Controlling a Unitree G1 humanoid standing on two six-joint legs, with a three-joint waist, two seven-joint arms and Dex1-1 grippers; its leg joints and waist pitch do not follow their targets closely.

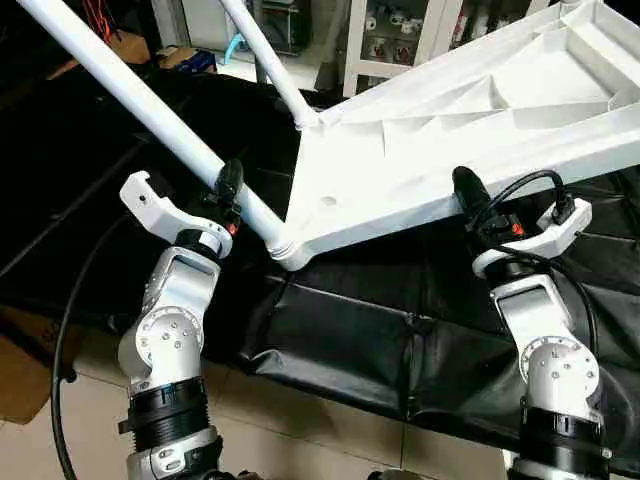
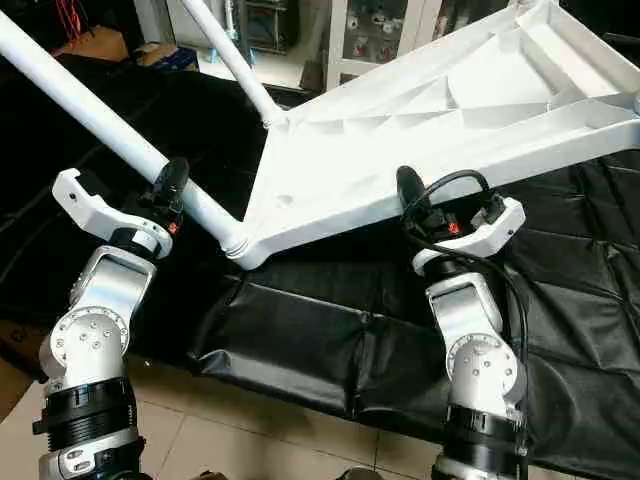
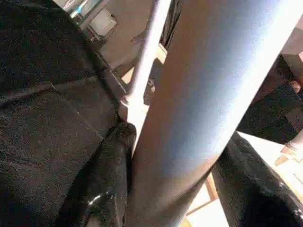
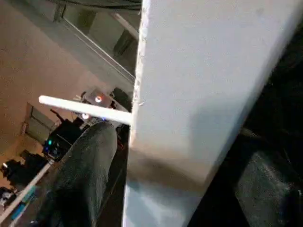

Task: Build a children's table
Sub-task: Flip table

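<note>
The ribbed white table top (image 1: 470,130) lies tilted, underside up, on the black cloth-covered bench (image 1: 350,330), two legs already in its corner sockets. To seat the near leg (image 1: 130,100) well, keep it straight with its socket. The left gripper (image 1: 228,200) clasps that leg; the right gripper (image 1: 500,215), jaws part-open, straddles the top's near edge.

floor: pale tiles (image 1: 300,420) | cover: black sheet (image 1: 360,320) | rear: cabinet (image 1: 400,40)
</note>
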